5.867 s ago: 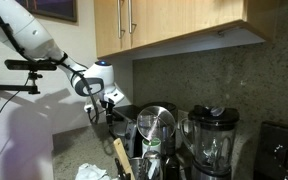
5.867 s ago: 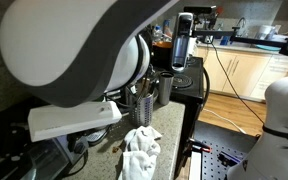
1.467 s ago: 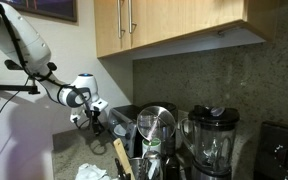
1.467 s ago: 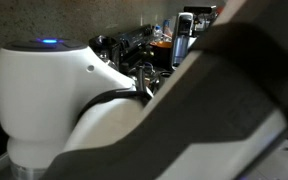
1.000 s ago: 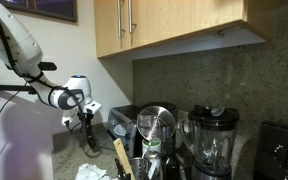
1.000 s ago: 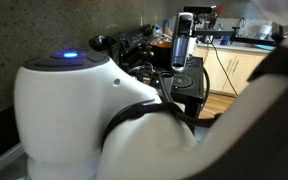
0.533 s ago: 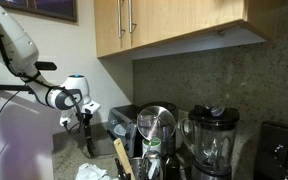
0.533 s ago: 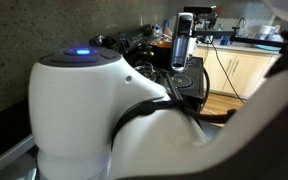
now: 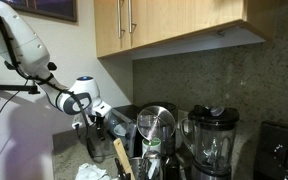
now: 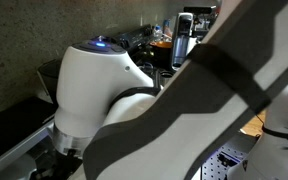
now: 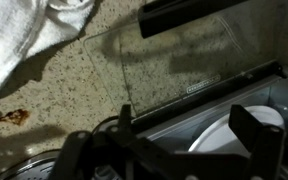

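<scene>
Speckled stone counter (image 11: 74, 90) fills the wrist view. We see the gripper (image 11: 164, 138) above it, spread wide and empty, just beside a glass oven door (image 11: 184, 62), with a white cloth (image 11: 24, 35) near.

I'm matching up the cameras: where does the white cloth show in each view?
Exterior view: cloth at bottom left, on the counter.
Exterior view: not visible; the arm fills the picture.
Wrist view: cloth at top left.
Shared landmark: the speckled counter.
</scene>
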Robot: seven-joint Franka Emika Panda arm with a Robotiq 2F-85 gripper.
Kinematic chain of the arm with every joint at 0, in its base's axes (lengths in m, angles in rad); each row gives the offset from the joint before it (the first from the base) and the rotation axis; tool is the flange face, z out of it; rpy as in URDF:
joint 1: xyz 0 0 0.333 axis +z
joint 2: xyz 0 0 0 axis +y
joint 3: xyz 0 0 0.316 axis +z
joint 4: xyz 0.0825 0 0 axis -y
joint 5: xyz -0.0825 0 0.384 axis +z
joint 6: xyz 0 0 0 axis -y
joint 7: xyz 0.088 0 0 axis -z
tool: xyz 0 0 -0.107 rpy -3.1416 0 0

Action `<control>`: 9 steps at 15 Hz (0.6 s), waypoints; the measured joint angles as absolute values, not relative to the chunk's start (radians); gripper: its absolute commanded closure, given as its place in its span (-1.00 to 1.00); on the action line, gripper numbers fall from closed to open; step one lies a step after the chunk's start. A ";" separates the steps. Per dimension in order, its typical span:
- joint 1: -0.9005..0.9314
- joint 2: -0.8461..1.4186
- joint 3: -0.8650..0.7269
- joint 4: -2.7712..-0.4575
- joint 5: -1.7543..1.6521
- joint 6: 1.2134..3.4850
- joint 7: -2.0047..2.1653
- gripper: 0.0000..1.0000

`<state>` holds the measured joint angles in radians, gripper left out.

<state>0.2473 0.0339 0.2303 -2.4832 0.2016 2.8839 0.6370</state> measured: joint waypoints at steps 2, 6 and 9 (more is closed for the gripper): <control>0.242 0.076 0.222 -2.469 0.226 2.945 0.637 -1.00; 0.244 0.162 0.228 -2.425 0.290 3.080 0.635 -1.00; 0.245 0.220 0.242 -2.391 0.329 3.179 0.635 -1.00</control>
<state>0.2454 0.2202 0.2424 -2.3907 0.3286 3.1794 0.6349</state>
